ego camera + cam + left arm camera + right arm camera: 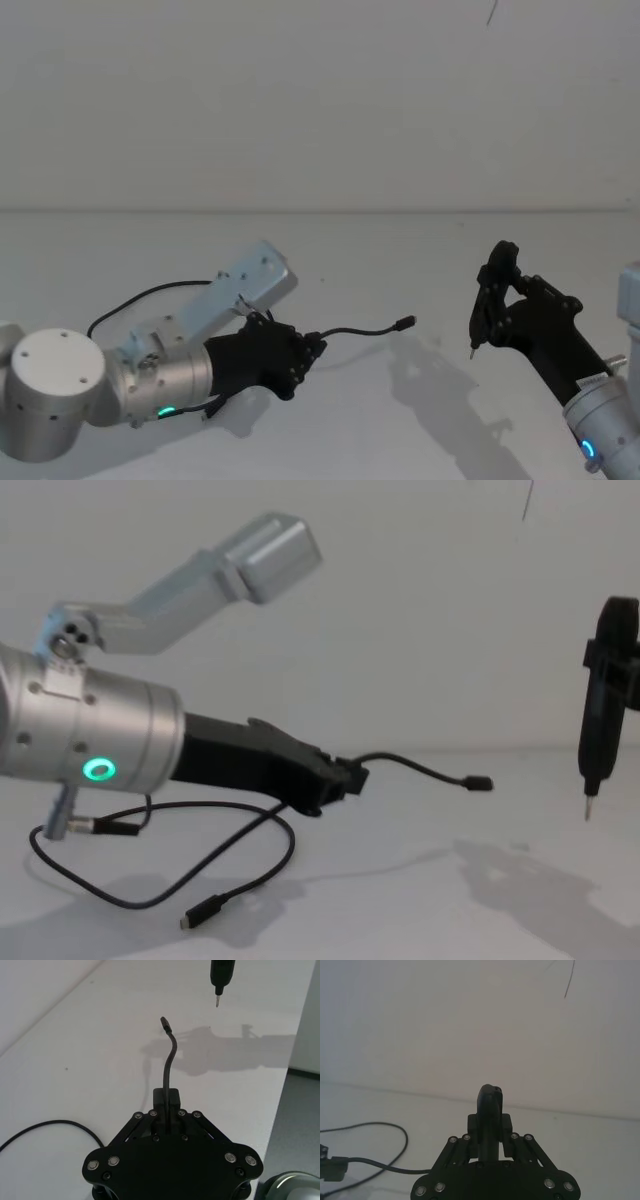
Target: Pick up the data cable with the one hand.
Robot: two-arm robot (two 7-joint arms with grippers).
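My left gripper (310, 350) is shut on the data cable (362, 330), a thin black cord. A short stretch of it sticks out past the fingers toward the right and ends in a small flat plug (405, 323) held above the table. In the left wrist view the cord (170, 1060) rises straight out from between the closed fingertips (172, 1097). In the chest view the left gripper (350, 777) hangs above the table; the rest of the cable (255, 865) loops down behind it, and its other plug (195, 917) lies on the surface.
My right gripper (497, 290) is raised at the right, shut on a slender black pen-like tool (597, 730) with its metal tip pointing down. The white table (400, 420) meets a pale wall behind. The table's front edge is close by.
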